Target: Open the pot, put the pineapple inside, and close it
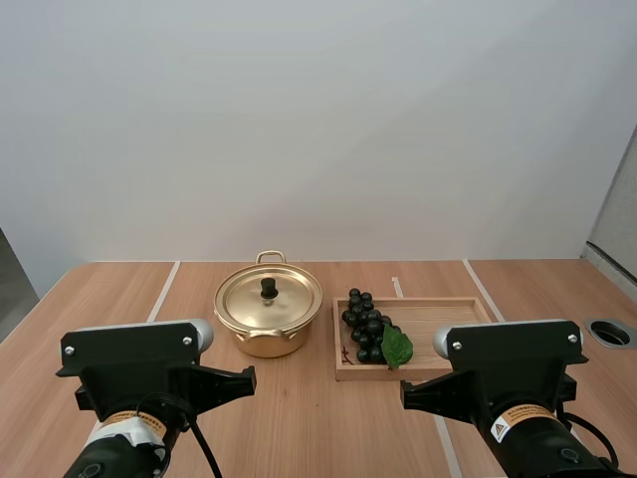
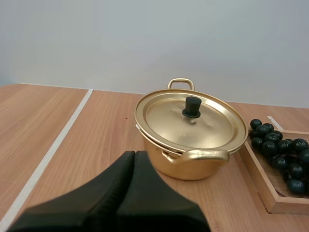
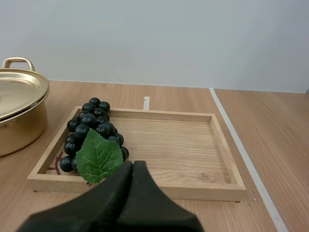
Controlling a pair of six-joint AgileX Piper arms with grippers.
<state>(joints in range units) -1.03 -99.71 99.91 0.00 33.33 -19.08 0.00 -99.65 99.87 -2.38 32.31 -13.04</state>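
Pot upright on tabletop, lid seated on rim, black knob at lid centre; 2 loop handles, 1 toward the arms, 1 away. No pineapple in sight; fruit present is a grape bunch with 1 green leaf, lying in the pot-side end of a wooden tray just beside the pot, toward the right arm. Long axis of bunch roughly front-to-back along that tray end.

Governing relation: knob ahead of left hand and slightly toward the right arm's side, well apart from the tips; pot nearer left arm, tray and bunch nearer right arm. From right hand, bunch ahead and slightly toward the pot, pot off beyond the tray edge.

Left hand: fingers pressed together into 1 dark wedge, nothing held. Right hand: likewise closed, nothing held.

Closed lid with grapes still in tray fits a stage ahead of loading; contents of pot hidden, so a closed-again pot holding some other fruit cannot be excluded.
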